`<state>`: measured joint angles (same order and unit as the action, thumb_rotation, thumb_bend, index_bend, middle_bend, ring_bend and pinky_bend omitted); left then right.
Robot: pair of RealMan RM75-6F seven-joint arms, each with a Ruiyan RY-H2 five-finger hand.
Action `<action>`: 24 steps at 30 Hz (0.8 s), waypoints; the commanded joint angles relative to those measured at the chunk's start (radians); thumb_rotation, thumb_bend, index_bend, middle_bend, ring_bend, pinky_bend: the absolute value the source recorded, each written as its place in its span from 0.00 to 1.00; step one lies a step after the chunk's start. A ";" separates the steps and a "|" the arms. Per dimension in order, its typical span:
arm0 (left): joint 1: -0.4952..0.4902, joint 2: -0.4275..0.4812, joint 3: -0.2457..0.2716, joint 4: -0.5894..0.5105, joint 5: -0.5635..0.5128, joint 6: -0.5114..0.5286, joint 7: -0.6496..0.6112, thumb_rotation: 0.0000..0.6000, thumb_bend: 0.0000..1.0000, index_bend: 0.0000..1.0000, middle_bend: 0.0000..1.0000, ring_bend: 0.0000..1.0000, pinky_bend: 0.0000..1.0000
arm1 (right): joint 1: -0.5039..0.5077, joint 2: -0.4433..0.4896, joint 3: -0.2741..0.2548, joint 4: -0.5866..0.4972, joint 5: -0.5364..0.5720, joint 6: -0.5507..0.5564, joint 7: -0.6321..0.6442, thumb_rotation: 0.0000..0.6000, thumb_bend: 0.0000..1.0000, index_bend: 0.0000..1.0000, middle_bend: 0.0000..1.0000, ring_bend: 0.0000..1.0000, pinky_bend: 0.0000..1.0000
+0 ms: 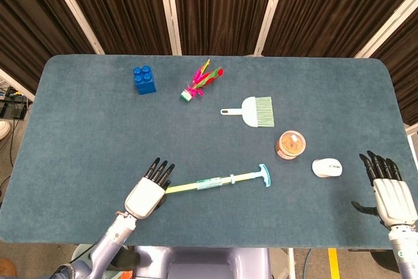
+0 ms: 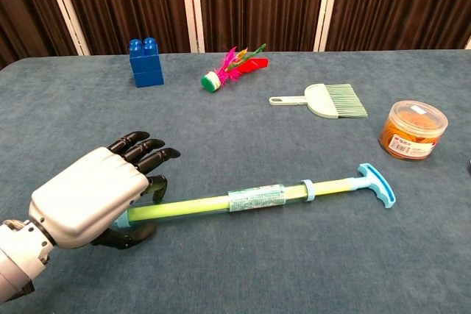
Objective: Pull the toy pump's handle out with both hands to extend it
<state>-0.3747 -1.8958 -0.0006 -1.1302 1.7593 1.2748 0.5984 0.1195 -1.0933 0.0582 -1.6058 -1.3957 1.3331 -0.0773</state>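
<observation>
— One hand on it so far. The toy pump point(image 1: 215, 181) lies on the blue table point(image 1: 78, 115) near the front edge, and the left hand point(image 1: 147, 191) covers the nozzle end of the tube, thumb and index finger on either side of it. The T-handle point(image 1: 263, 176) points off toward two o'clock, free for the other hand.

— That placement makes sense: anchor the barrel, then pull the handle away from it. Where's the right hand point(image 1: 390, 193)?

— Well apart, at the table's four o'clock corner, fingers straight and spread, holding nothing. The white mouse point(image 1: 326, 167) sits just beside it, toward nine o'clock.

— Does the grip look firm?

— Head view only shows the back of the hand. In the chest view the left hand point(image 2: 96, 200) straddles the yellow-green tube point(image 2: 213, 203), thumb beneath. I'd judge it not yet closed on it, though contact underneath is hidden.

— And the chest view misses?

— The right hand entirely, and the mouse. It does show the orange-filled jar point(image 2: 413, 129), hand brush point(image 2: 324, 100), feather shuttlecock point(image 2: 229, 68) and blue brick point(image 2: 146, 62) beyond.
</observation>
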 commanded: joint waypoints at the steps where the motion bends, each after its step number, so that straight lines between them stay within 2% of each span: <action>1: -0.010 0.004 0.011 0.005 0.008 0.007 -0.029 1.00 0.48 0.59 0.11 0.07 0.08 | 0.009 -0.022 -0.002 0.011 0.031 -0.028 -0.049 1.00 0.06 0.02 0.00 0.00 0.00; 6: -0.035 0.015 0.021 0.004 0.023 0.008 -0.087 1.00 0.53 0.66 0.16 0.10 0.09 | 0.023 -0.057 -0.016 0.018 0.044 -0.064 -0.111 1.00 0.08 0.06 0.00 0.00 0.00; 11: -0.052 0.003 0.025 0.012 0.025 0.009 -0.138 1.00 0.55 0.69 0.28 0.16 0.10 | 0.020 -0.146 -0.006 0.020 0.076 -0.032 -0.213 1.00 0.12 0.12 0.00 0.00 0.00; 17: -0.052 0.003 0.050 -0.018 0.045 0.031 -0.138 1.00 0.53 0.70 0.28 0.16 0.10 | 0.028 -0.256 -0.022 0.061 0.094 -0.036 -0.331 1.00 0.14 0.17 0.00 0.00 0.00; 24: -0.055 0.016 0.073 -0.052 0.078 0.067 -0.150 1.00 0.53 0.70 0.29 0.16 0.10 | 0.027 -0.308 -0.040 0.040 0.084 -0.025 -0.392 1.00 0.16 0.20 0.00 0.00 0.00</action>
<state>-0.4283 -1.8808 0.0709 -1.1806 1.8357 1.3401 0.4494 0.1461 -1.3881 0.0202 -1.5570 -1.3069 1.3002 -0.4564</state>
